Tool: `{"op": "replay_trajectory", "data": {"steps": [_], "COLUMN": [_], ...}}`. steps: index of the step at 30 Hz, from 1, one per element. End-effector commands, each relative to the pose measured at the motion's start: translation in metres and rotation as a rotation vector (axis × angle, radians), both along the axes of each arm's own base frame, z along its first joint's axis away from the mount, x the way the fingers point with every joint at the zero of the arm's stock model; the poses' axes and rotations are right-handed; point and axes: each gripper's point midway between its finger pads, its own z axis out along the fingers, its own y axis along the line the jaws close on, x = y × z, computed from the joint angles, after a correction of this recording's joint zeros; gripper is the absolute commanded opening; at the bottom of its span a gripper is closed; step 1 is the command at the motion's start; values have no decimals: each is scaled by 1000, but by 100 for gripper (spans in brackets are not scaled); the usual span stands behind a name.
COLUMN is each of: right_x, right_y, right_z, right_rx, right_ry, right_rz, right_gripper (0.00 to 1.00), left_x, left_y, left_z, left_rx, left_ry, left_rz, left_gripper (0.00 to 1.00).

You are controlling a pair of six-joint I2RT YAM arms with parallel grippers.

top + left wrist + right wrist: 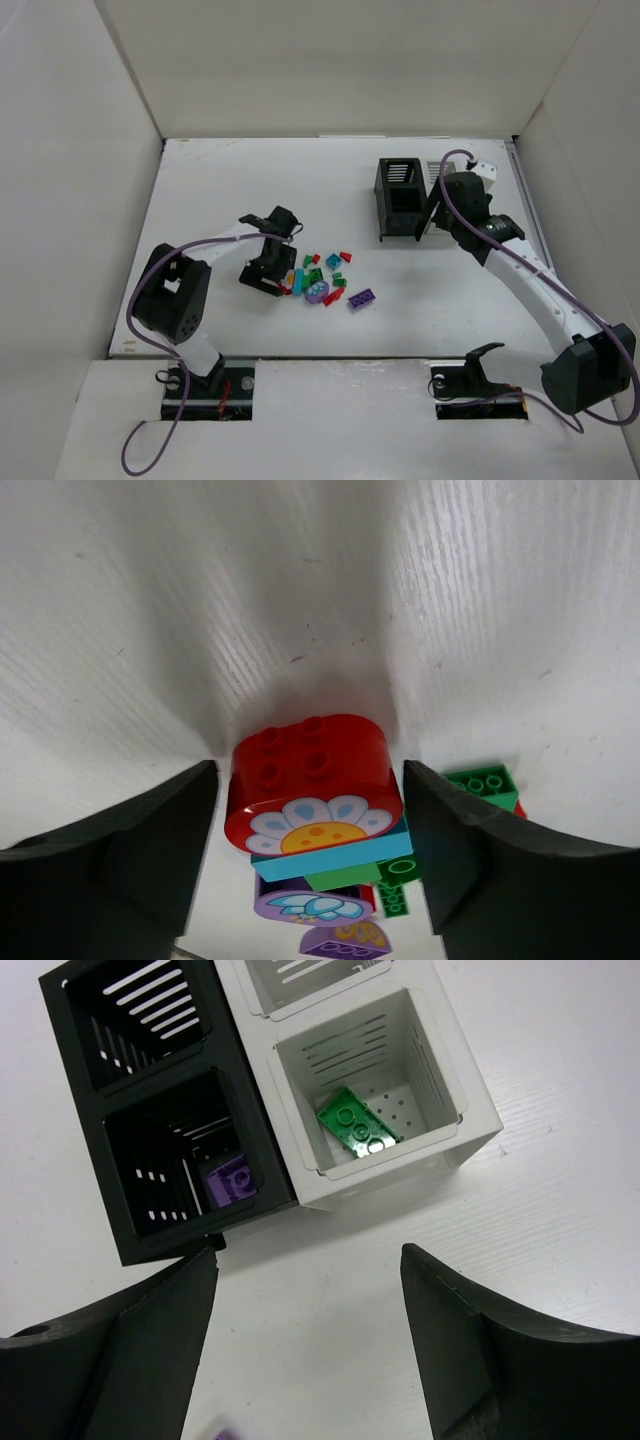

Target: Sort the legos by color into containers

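Black fingers (pixel 120 860) of the left gripper (pixel 308 780) fill the near corners of the left wrist view, flanking a red lego (pixel 310 765) with a flower printed on its side. The brick nearly fills the gap and one finger seems to touch it, but I cannot tell whether it is clamped. Under it lie a teal brick (pixel 330 858), green bricks (pixel 485 783) and purple pieces (pixel 310 905). From the top camera all this is only a small heap of legos (pixel 325 280) left of centre on the table (pixel 230 180), with that gripper at its left edge. Only the right wrist view looks into the containers (pixel 400 1175), which stand far right on the table. A green lego (pixel 357 1130) lies in the near white compartment and a purple lego (pixel 232 1182) in the near black one. The right gripper (pixel 310 1260) hangs over them, jaws spread wide, holding nothing.
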Motion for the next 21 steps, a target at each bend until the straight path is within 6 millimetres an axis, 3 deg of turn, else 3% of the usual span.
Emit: {"op": "replay_trajectory", "data": {"steps": [1,3,9,21], "right_x": [-1,-2,-4,-7], "right_y": [-5,-5,-6,-5], "right_z": [10,13,19,14], "right_rx": [8,11,18,20], "right_ry": [-30,-39,-58,-47], "right_rz": [-16,-16,-16,-9], "right_gripper": [79,79,79,79], "left_x": [1,-2,-6,-13], "left_y": [-4,-8,-11,4], "left_z": [15,15,0,-3], "left_rx": [0,-13,-21,24], "left_ry": [-48,-51,-14,-21], "left_rz": [-11,-14,-16,48], "left_gripper": [76,82,81,62]}}
